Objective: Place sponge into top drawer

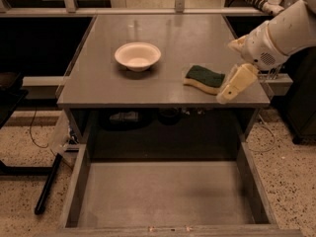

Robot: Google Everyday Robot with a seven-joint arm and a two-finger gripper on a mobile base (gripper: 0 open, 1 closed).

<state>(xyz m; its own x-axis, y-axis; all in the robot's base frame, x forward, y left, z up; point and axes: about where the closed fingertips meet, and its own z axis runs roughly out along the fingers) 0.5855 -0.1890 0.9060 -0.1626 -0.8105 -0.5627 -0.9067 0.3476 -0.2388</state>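
Far to the left of the end effector (228,92) and lower in the view, a dark rod (47,186) is seen lying slantwise on the speckled floor (24,147), just beside the left wall of the top drawer (75,189). The top drawer is found pulled out in front of the tabletop (163,28), below the end effector and mostly to its left; its flat grey bottom and low side walls are shown. On the tabletop, a cream round bowl (138,56) is set upright, well to the left of the end effector and somewhat farther back. The sponge (204,78) is laid flat on the tabletop, immediately left of the end effector and near the front right edge, with the dark green layer turned up and the yellow foam shown along its near side; it is not in the drawer. Whether the sponge is touched by the end effector cannot be told. The end effector itself is held over the front right corner of the tabletop, tilted downward and to the left; it is spread apart. Behind it and to its right, the white arm (281,33) is seen reaching in from the upper right edge.
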